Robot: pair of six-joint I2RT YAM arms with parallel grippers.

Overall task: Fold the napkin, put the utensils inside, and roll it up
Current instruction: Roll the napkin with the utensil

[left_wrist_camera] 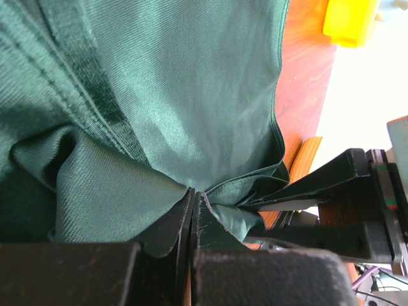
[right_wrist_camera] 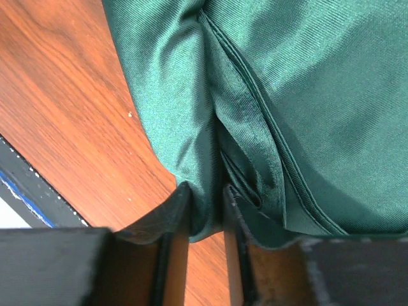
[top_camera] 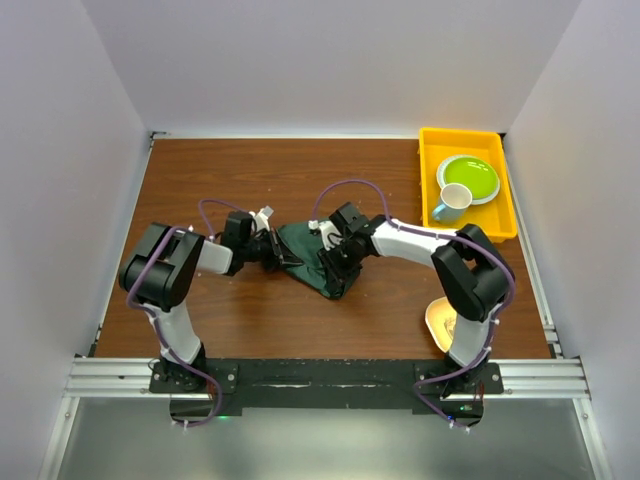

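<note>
The dark green napkin (top_camera: pixel 303 255) lies bunched on the wooden table between my two grippers. My left gripper (top_camera: pixel 274 250) is at its left edge. In the left wrist view the left gripper (left_wrist_camera: pixel 192 192) is shut on a pinched fold of the napkin (left_wrist_camera: pixel 159 95). My right gripper (top_camera: pixel 336 262) is at the napkin's right side. In the right wrist view the right gripper (right_wrist_camera: pixel 205 191) is closing on a thick fold of the napkin (right_wrist_camera: pixel 306 95) just above the table. No spoon shows in any view.
A yellow tray (top_camera: pixel 505 215) at the back right holds a green plate (top_camera: pixel 470 178) and a cup (top_camera: pixel 450 203). A pale plate (top_camera: pixel 438 318) lies by the right arm's base. White walls enclose the table (top_camera: pixel 200 180). The tray also shows in the left wrist view (left_wrist_camera: pixel 350 22).
</note>
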